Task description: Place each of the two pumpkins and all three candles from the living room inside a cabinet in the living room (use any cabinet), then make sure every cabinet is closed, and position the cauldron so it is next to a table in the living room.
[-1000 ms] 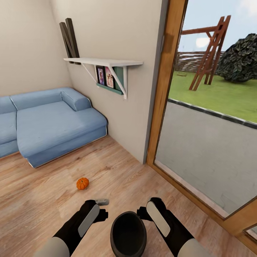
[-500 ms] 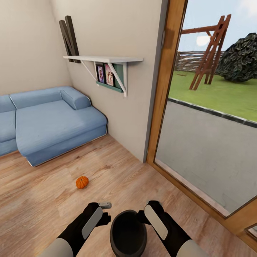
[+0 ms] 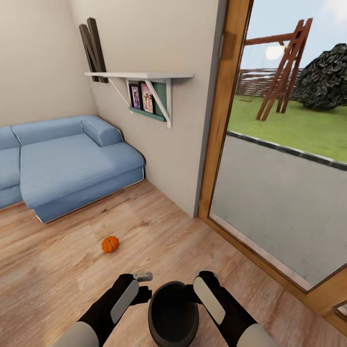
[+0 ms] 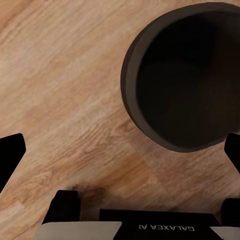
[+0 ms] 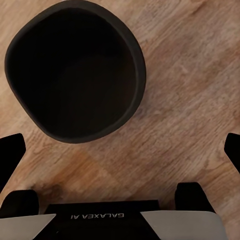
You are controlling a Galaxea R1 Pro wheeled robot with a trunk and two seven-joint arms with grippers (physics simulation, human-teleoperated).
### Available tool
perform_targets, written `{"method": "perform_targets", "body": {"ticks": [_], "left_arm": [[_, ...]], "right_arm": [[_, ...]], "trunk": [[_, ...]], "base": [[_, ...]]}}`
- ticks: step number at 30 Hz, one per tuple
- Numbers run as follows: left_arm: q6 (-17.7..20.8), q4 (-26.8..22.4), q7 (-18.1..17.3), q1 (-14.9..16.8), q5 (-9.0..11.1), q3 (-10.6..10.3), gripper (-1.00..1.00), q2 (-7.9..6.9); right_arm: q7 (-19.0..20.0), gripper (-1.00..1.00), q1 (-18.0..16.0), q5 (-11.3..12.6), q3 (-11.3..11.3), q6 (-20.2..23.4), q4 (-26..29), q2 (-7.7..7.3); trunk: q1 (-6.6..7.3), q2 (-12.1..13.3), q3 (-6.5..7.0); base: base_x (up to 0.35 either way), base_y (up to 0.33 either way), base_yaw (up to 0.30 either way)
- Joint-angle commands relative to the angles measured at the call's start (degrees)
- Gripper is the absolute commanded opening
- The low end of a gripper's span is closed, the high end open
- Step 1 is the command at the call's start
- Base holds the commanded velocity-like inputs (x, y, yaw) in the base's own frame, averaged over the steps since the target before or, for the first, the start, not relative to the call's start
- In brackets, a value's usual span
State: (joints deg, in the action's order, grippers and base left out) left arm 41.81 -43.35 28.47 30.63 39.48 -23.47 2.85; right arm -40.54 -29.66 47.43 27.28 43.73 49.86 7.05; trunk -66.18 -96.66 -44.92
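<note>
While both grippers, left (image 3: 139, 288) and right (image 3: 196, 287), flank the cauldron (image 3: 173, 313) open-fingered at bottom centre, bare floor (image 3: 58, 270) surrounds the pumpkin (image 3: 110, 244).

the cauldron (image 3: 173, 313) interior is uniformly dark, contents not discernible. the sofa (image 3: 62, 164) is cut off at the head view's left edge. photos on the wall shelf (image 3: 144, 76) are too small to make out. left gripper (image 4: 120, 150) fingertips are clipped by the frame; spread appears wide.

Cauldron (image 3: 173, 313) between both arms; pumpkin (image 3: 110, 244) ahead-left, before sofa (image 3: 72, 168)
</note>
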Motion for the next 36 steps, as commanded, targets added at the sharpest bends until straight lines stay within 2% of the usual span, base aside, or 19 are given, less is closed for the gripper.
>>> {"method": "perform_targets", "body": {"ticks": [1, 15, 19, 22, 34, 36], "left_arm": [[-0.05, -0.07, 0.56, 0.04, 0.60, -0.17, 1.00, -0.02], [-1.03, 0.46, 0.53, 0.04, 0.59, -0.32, 1.00, 0.32], [-1.80, 1.02, 0.53, 0.04, 0.49, -1.61, 1.00, 1.02], [-3.67, 1.43, 0.53, 0.04, 0.53, -3.09, 1.00, 1.24], [-5.15, 1.68, 0.53, 0.04, 0.60, -3.67, 1.00, 1.40], [-5.17, 1.69, 0.53, 0.04, 0.60, -4.56, 1.00, 1.61]], "right_arm": [[-0.59, 1.00, -0.05, 0.56, 0.14, 0.04, 0.06, -0.02], [-0.60, 1.00, -0.05, 0.44, 0.14, -0.04, -0.14, -0.11], [-0.60, 1.00, -0.05, 0.01, 0.14, -0.80, -1.59, -0.11], [-0.60, 1.00, -0.05, -1.52, 0.14, -2.56, -2.12, -0.11], [-0.56, 1.00, -0.05, -2.29, 0.14, -3.27, -2.39, -0.08], [-0.54, 1.00, -0.05, -2.32, 0.14, -3.29, -2.40, -0.08]], "trunk": [[-0.22, -0.44, -0.24], [-3.30, -6.06, -2.75], [-4.18, -7.66, -3.47], [-4.83, -8.87, -4.01], [-7.47, -13.68, -6.16], [-7.91, -14.48, -6.52]], "base": [[0.000, 0.000, 0.000], [0.000, 0.000, 0.000], [0.000, 0.000, 0.000], [0.000, 0.000, 0.000], [0.000, 0.000, 0.000], [0.000, 0.000, 0.000]]}}
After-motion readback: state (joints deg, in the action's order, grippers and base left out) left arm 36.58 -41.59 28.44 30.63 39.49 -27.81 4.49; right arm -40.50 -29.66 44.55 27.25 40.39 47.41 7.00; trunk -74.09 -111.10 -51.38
